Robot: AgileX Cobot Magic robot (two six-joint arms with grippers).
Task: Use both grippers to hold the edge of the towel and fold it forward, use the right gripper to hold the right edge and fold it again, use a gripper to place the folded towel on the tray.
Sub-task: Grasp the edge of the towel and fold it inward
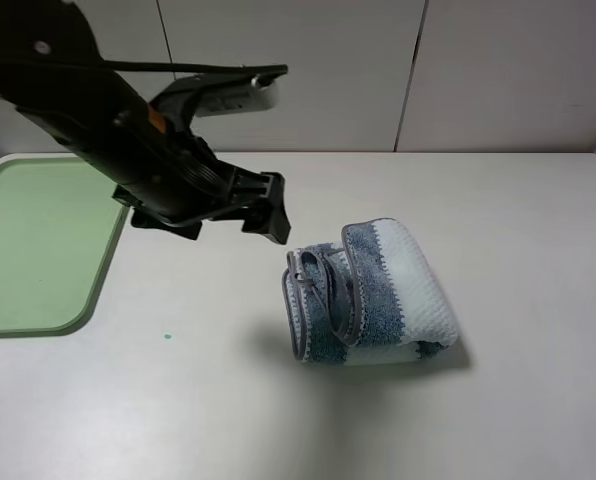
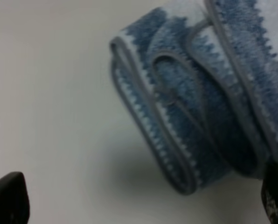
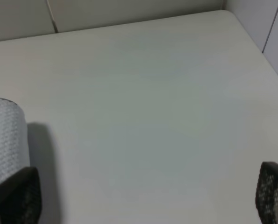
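The counter (image 1: 498,220) fills the frame, with the tray (image 1: 38,250) at the left edge. The folded towel (image 1: 373,295) lies right of centre, off the tray. The left gripper (image 1: 263,208) hovers just upper left of it, jaws wide and empty. The right gripper (image 3: 143,200) also has jaws wide, holding nothing.

A pale table (image 1: 498,200) meets white wall panels (image 1: 308,70).
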